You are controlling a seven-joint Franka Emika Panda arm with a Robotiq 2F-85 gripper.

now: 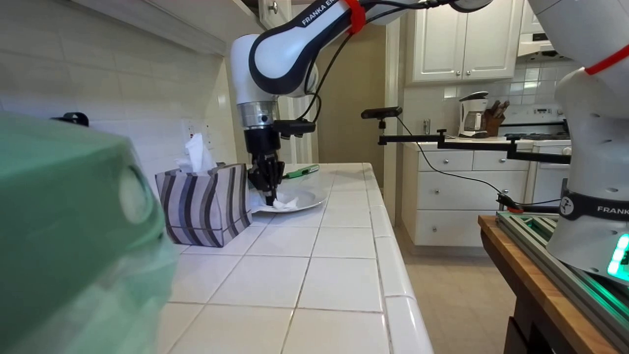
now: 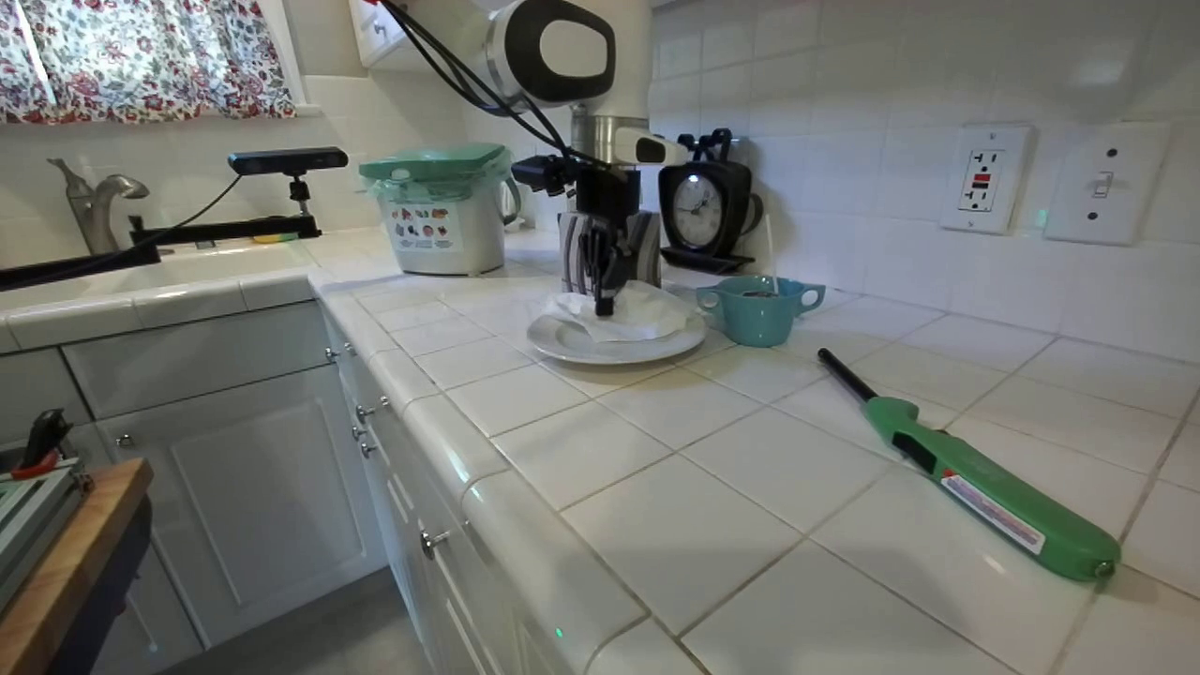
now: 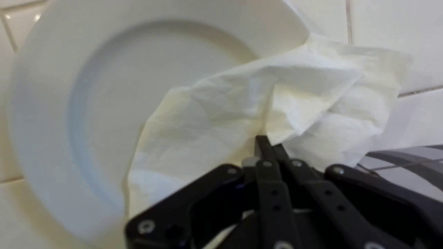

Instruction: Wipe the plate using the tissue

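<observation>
White tissue [image 3: 207, 114] held by gripper [image 3: 270, 143] over plate [image 3: 104, 103]; striped box [image 1: 204, 209] close alongside

I find the gripper's jaws together, clamped on a crumpled fold of the tissue. The tissue lies across one side of the plate; in the wrist view part of it reaches past the rim on the right, over the tiled counter [image 3: 380, 20]. The plate rests on that counter.

Obstructions: the striped box, with a white sheet [image 1: 199, 155] poking from its top, stands at the near left of the plate in an exterior view (whether the box touches the tissue, I cannot tell). In an exterior view a two-handled teal cup [image 2: 757, 317] sits just right of the plate; its contents are too small to make out.

Further items, same view: a green lighter [image 2: 994, 487] lies to the near right, well apart from the plate, its black nozzle towards the far left. A black clock [image 2: 701, 211] stands beyond the cup, before the tiled wall [image 2: 872, 122]. A white, green-lidded bin [image 2: 436, 220] stands at the far left. In an exterior view a green surface [image 1: 73, 221] fills the near left, blocking part of the counter from sight.
</observation>
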